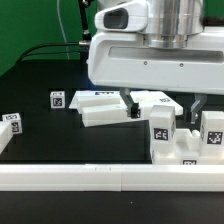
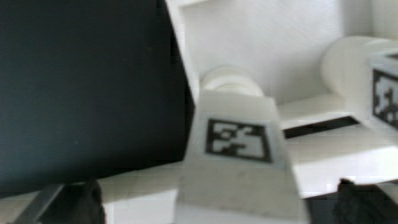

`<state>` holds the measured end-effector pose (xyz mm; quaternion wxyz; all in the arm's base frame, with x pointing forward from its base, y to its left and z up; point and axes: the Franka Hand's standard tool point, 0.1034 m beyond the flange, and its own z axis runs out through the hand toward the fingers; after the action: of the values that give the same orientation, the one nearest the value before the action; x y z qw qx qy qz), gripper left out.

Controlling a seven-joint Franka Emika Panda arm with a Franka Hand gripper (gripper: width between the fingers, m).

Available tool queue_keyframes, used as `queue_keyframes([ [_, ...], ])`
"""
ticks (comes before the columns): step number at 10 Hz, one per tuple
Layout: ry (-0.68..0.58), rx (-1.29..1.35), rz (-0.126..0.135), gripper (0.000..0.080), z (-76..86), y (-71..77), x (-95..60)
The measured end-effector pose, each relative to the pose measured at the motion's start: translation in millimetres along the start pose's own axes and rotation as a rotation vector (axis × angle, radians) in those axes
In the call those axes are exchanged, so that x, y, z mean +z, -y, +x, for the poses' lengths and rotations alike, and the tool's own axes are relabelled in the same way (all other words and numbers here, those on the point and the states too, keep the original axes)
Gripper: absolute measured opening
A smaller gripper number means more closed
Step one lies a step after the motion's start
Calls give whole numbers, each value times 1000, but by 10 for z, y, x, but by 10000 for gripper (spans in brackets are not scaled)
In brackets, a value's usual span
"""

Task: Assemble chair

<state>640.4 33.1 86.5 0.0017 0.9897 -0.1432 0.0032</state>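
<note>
The chair is in loose white parts on the black worktop, most of them toward the exterior view's right. The boxy seat frame sits near the front, just behind the long white rail. Two tagged uprights stand on it: a tapered leg and a second tagged post further to the exterior view's right.

The arm hangs over this cluster, with its jaws spread wide above the tapered leg. In the wrist view the two dark fingertips flank the tapered leg with a clear gap on each side, pinching nothing. The leg's flat top and square tag face the camera, and the second tagged post is beside it.

Farther back lie two white blocks. A small tagged piece is to the exterior view's left, and another tagged piece is at that edge.
</note>
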Motion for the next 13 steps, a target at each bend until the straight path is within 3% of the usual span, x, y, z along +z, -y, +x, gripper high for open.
queue_keyframes([
  [2, 1, 48, -2, 648, -4, -9, 11],
  [3, 1, 48, -3, 519, -1, -17, 11],
  [4, 1, 109, -1, 519, -1, -17, 12],
  [5, 1, 201, -2, 378, -1, -17, 13],
  [6, -1, 261, -1, 291, 6, -14, 6],
  [9, -27, 536, 8, 291, 9, 23, 14],
  [11, -77, 835, 34, 288, 26, 41, 23],
  [13, -135, 1065, 77, 288, 29, 89, 22],
])
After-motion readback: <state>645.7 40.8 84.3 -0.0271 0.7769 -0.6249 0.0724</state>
